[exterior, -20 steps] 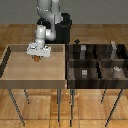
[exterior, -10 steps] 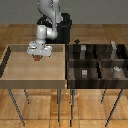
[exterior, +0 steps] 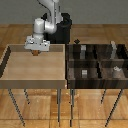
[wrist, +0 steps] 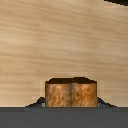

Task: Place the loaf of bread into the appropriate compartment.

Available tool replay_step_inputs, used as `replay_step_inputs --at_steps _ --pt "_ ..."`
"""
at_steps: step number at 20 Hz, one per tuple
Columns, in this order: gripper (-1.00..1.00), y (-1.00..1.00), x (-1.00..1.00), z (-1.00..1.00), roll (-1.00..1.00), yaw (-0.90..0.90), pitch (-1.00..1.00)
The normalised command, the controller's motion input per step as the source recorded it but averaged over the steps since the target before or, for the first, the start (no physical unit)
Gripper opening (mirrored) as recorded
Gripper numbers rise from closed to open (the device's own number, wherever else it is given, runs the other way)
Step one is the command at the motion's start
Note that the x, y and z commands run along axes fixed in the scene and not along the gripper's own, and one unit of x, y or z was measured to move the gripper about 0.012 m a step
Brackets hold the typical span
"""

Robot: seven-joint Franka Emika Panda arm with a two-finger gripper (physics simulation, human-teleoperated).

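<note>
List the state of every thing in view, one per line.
Gripper: over the tray's far side, shut on the loaf.
Loaf: held between the fingers, lifted off the tray floor.
Tray: resting on its stand.
Bin: four sections, each holding grey blocks; no loaf inside yet.

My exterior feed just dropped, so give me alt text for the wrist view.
A small orange-brown loaf of bread with a darker top fills the lower centre, sitting right at the gripper, whose dark body shows as a band along the frame's edge. Behind it lies the pale wood-grain floor of the light-tan tray; the gripper is shut on the loaf.
</note>
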Motion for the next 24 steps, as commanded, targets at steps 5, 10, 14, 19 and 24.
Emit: replay_step_inputs --at_steps 5,10,14,19,24 --pt "-1.00 0.20 0.00 0.80 0.00 0.00 0.00" --pt "-1.00 0.80 0.00 0.00 0.00 0.00 0.00" --pt "-1.00 1.00 0.00 0.00 0.00 0.00 0.00" --pt "-1.00 1.00 0.00 0.00 0.00 0.00 0.00" --pt "-1.00 1.00 0.00 0.00 0.00 0.00 0.00"
